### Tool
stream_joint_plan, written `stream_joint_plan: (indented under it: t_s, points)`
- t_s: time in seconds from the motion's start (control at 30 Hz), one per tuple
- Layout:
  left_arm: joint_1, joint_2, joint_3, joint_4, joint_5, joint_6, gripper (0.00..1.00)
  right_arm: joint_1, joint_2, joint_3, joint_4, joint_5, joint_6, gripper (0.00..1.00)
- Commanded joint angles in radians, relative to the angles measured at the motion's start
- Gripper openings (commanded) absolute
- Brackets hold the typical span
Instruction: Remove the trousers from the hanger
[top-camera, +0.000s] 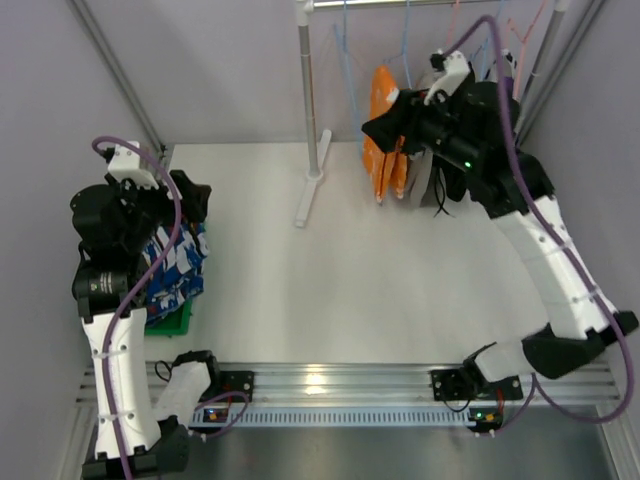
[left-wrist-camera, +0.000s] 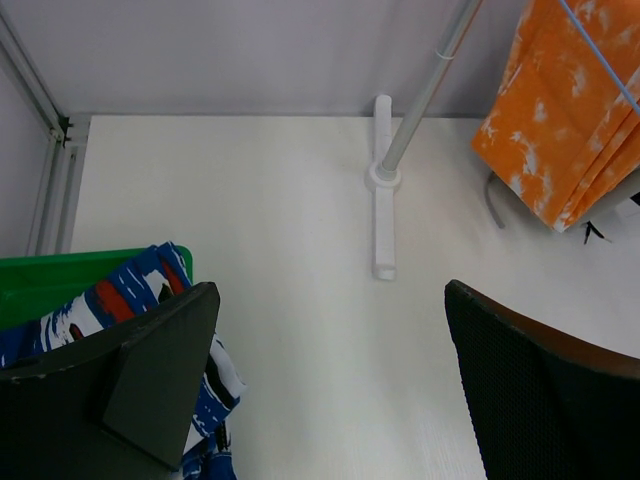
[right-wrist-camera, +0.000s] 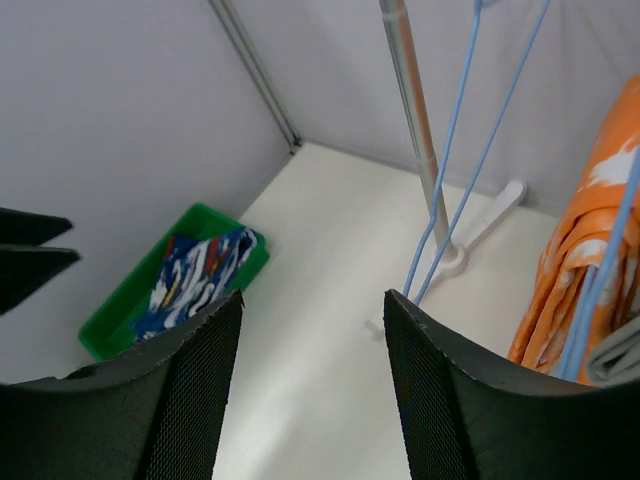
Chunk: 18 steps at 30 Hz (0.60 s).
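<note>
At the table's left edge, my left gripper (left-wrist-camera: 330, 295) hangs wide open and empty over the green plastic bin (top-camera: 170, 322) holding the blue white-patterned cloth trousers (top-camera: 175, 268). Right of the metal rack pole (top-camera: 310, 90), the orange cloth trousers (top-camera: 385, 130) and grey cloth trousers (top-camera: 420, 180) hang. My right gripper (right-wrist-camera: 315, 300), open and empty, sits beside the orange pair; I'd pinch a thick fold and pull down gently.

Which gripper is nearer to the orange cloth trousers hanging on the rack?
Right. The right gripper is up at the rack, close beside the orange cloth trousers. The left gripper is across the table, over the green plastic bin holding blue-and-white patterned trousers.
</note>
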Motion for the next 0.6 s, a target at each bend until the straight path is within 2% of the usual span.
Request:
stream_joint_plan:
  t_s: [0.0, 0.23, 0.4, 0.57]
  points:
    - [0.003, -0.012, -0.018, 0.072, 0.033, -0.025, 0.99, 0.01, -0.169, -0.032, 0.085, 0.008, -0.046, 0.58]
    - [0.003, -0.025, -0.024, 0.08, 0.029, -0.028, 0.99, -0.078, -0.192, -0.026, 0.068, 0.036, 0.001, 0.57]
    - [0.003, -0.032, -0.021, 0.072, 0.013, -0.025, 0.99, -0.113, -0.082, 0.038, 0.039, 0.025, 0.025, 0.57]
    - [0.003, -0.047, -0.023, 0.066, -0.01, -0.004, 0.99, -0.131, 0.015, 0.126, 0.03, 0.082, 0.029, 0.58]
